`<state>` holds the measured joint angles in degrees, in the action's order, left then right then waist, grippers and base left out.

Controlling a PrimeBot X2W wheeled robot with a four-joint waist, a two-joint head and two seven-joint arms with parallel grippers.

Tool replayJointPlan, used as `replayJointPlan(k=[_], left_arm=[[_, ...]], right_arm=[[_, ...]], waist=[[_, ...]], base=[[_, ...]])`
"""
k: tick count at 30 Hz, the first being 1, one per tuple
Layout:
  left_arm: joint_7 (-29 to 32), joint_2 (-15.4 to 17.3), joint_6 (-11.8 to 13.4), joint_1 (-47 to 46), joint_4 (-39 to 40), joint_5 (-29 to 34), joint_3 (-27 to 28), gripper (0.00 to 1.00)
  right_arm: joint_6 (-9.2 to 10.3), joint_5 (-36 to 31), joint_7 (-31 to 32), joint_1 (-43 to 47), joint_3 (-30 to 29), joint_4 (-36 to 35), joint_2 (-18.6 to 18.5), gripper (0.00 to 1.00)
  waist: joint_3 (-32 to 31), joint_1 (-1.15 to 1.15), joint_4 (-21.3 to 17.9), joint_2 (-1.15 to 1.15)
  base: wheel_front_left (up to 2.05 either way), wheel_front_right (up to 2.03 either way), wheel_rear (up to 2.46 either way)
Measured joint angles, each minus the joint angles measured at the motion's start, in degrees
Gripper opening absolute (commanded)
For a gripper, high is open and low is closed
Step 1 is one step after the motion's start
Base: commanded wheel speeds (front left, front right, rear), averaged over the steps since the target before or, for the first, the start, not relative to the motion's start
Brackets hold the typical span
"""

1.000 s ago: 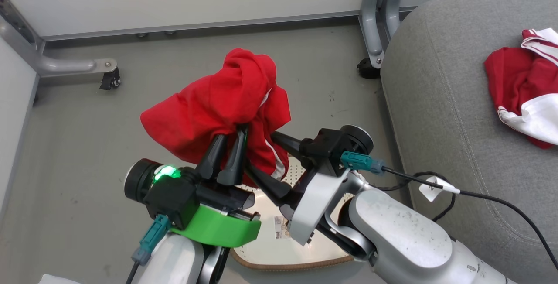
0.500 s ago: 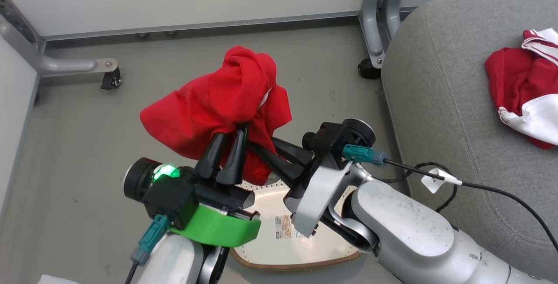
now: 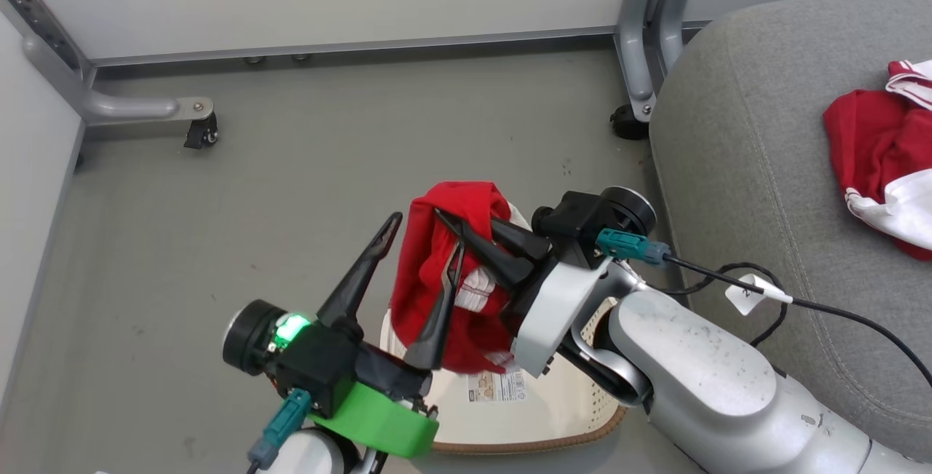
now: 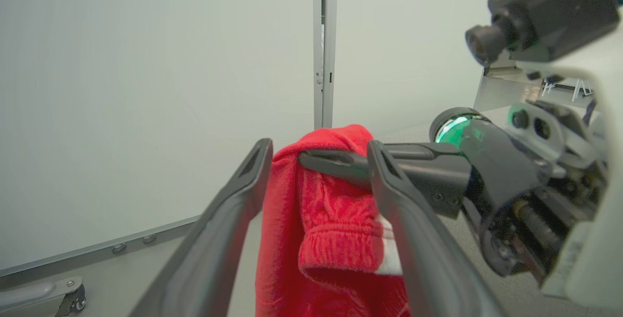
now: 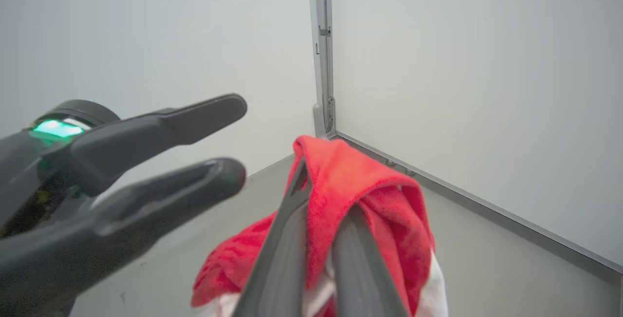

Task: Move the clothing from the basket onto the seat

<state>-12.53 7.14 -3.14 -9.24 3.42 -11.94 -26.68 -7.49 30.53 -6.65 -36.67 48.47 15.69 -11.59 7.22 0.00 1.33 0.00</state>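
A red garment with white trim [image 3: 429,277] hangs over the basket [image 3: 524,446], pinched at its top fold by my right gripper [image 3: 445,219], which is shut on it. In the right wrist view that gripper [image 5: 323,195] has red cloth [image 5: 375,185] draped over its fingers. My left gripper [image 3: 426,235] stands open beside it, and the cloth [image 4: 336,219] hangs loose between its spread fingers [image 4: 253,171]. The second red and white garment [image 3: 881,161] lies on the grey seat [image 3: 750,168] at the right.
The cream basket bottom carries a paper label [image 3: 499,385]. White panel walls on grey frames with castors [image 3: 200,135] close off the back and left. A black cable with a white tag [image 3: 750,292] runs from my right wrist across the seat's edge.
My left gripper has opened and let go of the red garment. The garment now hangs lower from the right gripper, which closed on it. The head camera has shifted a little.
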Motion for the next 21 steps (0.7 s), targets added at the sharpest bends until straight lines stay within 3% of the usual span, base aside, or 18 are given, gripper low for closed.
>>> replayJointPlan(k=[6, 21], left_arm=[[4.21, 2.75, -1.68, 2.27, -0.12, 0.16, -3.12, 1.00], [7.86, 6.25, -2.14, 4.57, 0.25, -1.09, -4.54, 1.00]], right_arm=[[0.00, -0.36, -0.34, 1.17, -0.53, 1.93, 0.00, 0.00], [0.00, -0.31, -2.15, 4.39, -2.63, 5.10, 0.78, 0.00]], waist=[[-0.26, 0.00, 0.57, 0.00], [-0.76, 0.00, -2.03, 0.00]], base=[[0.00, 0.00, 0.00], [0.00, 0.00, 0.00]])
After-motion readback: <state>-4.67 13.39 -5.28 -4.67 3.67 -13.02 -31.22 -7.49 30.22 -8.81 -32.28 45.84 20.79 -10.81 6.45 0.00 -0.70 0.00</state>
